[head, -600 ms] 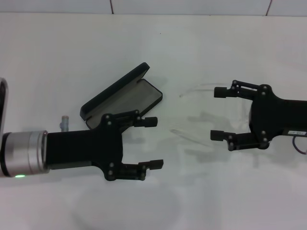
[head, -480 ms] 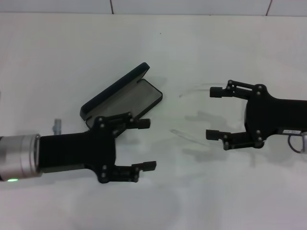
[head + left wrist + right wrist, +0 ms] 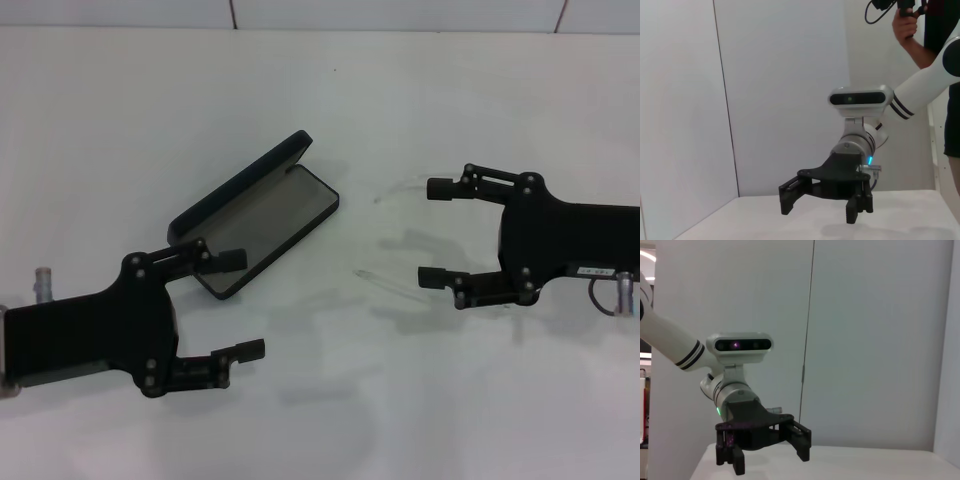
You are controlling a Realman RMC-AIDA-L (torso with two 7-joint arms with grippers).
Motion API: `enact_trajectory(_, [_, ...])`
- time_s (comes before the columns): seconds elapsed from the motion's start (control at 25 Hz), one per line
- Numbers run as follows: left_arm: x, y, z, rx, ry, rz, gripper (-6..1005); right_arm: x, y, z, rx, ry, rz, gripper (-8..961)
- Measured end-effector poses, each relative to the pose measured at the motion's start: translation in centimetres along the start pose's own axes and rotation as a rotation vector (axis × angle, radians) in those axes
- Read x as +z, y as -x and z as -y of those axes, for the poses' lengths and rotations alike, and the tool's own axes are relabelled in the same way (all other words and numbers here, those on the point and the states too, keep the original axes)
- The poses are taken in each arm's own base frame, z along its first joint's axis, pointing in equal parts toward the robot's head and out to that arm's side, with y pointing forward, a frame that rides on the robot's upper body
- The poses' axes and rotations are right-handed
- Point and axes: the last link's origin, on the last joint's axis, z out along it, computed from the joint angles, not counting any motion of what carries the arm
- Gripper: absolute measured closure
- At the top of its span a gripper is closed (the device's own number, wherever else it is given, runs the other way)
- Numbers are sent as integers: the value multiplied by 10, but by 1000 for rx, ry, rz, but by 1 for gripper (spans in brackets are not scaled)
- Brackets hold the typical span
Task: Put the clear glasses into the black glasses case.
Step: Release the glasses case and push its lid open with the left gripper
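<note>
One open case, one pair of clear glasses and two spread end effectors are seen on a white desk (image 3: 320,90).

A single black glasses case (image 3: 255,214) is laid open near the middle of the desk, its lid raised on the far side and its grey lining exposed. One pair of clear glasses (image 3: 400,235) is found to the right of the case, apart from it, lying on the desk and hard to make out. The right end effector (image 3: 435,232) is held over the glasses with its two fingers spread wide, one to each side of them; they are not touched. The left end effector (image 3: 243,304) is positioned just in front of the case, also parted, with nothing gripped.
</note>
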Motion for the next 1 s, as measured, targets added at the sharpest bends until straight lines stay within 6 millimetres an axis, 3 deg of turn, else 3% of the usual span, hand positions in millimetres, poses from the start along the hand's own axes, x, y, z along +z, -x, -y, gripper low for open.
enact_trajectory(0.52, [-1,-8,1,-1,-22,-56,228,3,1,-3,-14,9,19,81])
enact_trajectory(0.68, [-6,-28,34,-72,-114,-73,234,-1,0,-7,-10,12,25,81])
enact_trajectory(0.8, [-3,-35,64,-181,-177,22,239,-3,0,-8,-8,14,27,81])
enact_trajectory(1.0, [27,-36,107,-314,-229,286,246,-6,-3,-11,-4,9,21,80])
